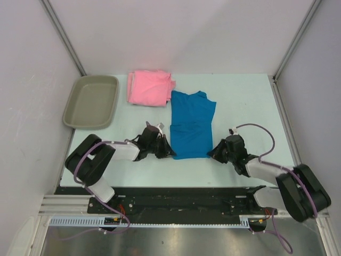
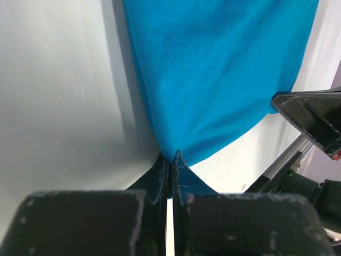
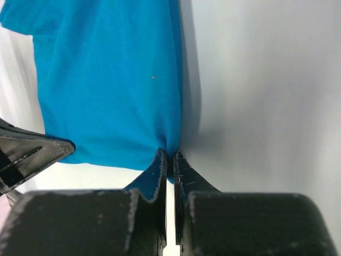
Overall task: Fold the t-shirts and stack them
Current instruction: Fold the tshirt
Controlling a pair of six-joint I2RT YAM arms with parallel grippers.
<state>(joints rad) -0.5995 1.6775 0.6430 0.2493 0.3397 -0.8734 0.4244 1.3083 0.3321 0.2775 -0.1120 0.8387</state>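
Two grips to trust before lifting. From above, note the blue shirt [image 1: 192, 125] lying flat in the middle of the tabletop [image 1: 245, 101], collar away and near hem between the arms. Note also the pink shirt [image 1: 151, 88], already folded, just beside its far left corner, and the tray [image 1: 91, 100] further left. Check both sets of jaws low at the near hem: left jaws at the left corner, right jaws at the right. Through the left wrist, see the left jaws clenched on the hem corner, with cloth fanning out from the pinch. Judge the bite small, so raise slowly. Through the right wrist, see the right jaws likewise clamped on the opposite corner, with only the very edge caught. Lift both corners together and level, keep the hem taut but unstretched, carry it away toward the collar, and lay it down square. Avoid pulling the corners apart, likely to slip so thin a hold. Avoid dragging the shirt into the pink one.
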